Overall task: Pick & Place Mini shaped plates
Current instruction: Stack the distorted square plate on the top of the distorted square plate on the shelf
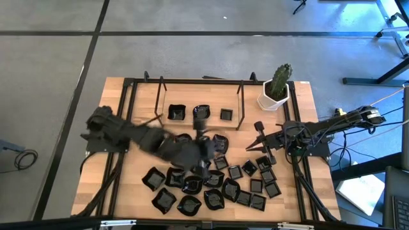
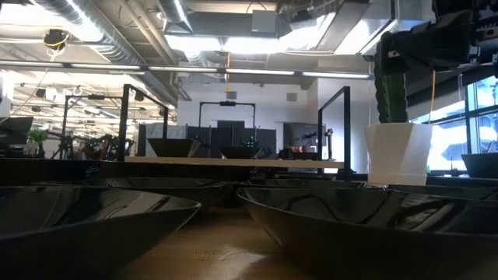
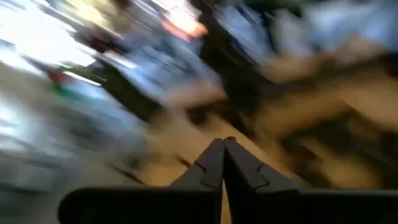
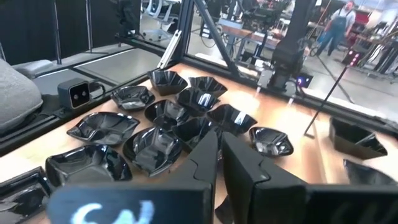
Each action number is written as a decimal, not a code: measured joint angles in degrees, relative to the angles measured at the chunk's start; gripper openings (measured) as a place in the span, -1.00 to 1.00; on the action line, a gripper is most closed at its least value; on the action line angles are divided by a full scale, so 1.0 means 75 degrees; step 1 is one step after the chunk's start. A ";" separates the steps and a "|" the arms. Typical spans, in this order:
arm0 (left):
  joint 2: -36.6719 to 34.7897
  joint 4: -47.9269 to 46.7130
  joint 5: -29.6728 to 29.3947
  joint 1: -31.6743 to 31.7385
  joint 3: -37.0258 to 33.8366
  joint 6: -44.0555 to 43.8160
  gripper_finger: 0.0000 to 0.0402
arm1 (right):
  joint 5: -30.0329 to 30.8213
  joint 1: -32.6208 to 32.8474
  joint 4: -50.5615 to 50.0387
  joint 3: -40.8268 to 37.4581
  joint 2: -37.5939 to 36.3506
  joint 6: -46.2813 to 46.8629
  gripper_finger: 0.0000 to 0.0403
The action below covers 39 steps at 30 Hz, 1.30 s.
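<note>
Across the near half of the wooden table (image 1: 128, 108) lie your tiny glossy black dishes (image 1: 211, 188), some square, some wavy-rimmed, crowded edge to edge and a few seemingly overlapping. Three more sit apart at the far side, inside the black metal frame (image 1: 198, 86): a rounded one (image 1: 176, 113), a darker one (image 1: 202, 113) and a small square one (image 1: 225, 114).

Judge these dishes as light, rigid and slick. The glaze throws back reflections, so a pinch on a sloped wall could slide off. Take one by its rim, one finger inside and one outside, and choose a dish at the edge of the pile, since a lifted neighbour may drag or flip the ones touching it. They look brittle enough to chip if dropped.

Your left gripper (image 1: 203, 152) is over the far edge of the pile, near the middle of the table; its wrist view shows the two fingers pressed together with nothing between them. Your right gripper (image 1: 258, 130) waits beside the pile's right side, its jaws nearly together and holding nothing.

Further out, a white pot with a green cactus (image 1: 276, 89) stands at the far right corner, well clear of the dishes.
</note>
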 joint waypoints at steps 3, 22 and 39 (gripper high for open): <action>0.0022 -0.1583 0.1995 0.0502 -0.0364 -0.1675 -0.99 | -0.0040 0.0000 -0.0171 0.0000 0.0000 0.0137 -0.87; 0.0019 -0.1844 0.2167 -0.2608 -0.3552 -0.8518 -0.96 | -0.0031 0.0000 -0.0151 0.0000 0.0000 0.0434 -0.87; 0.0552 -0.1065 0.3101 -0.1929 -0.4443 -0.7689 -0.40 | -0.0022 0.0000 0.0001 0.0000 0.0003 0.0681 -0.87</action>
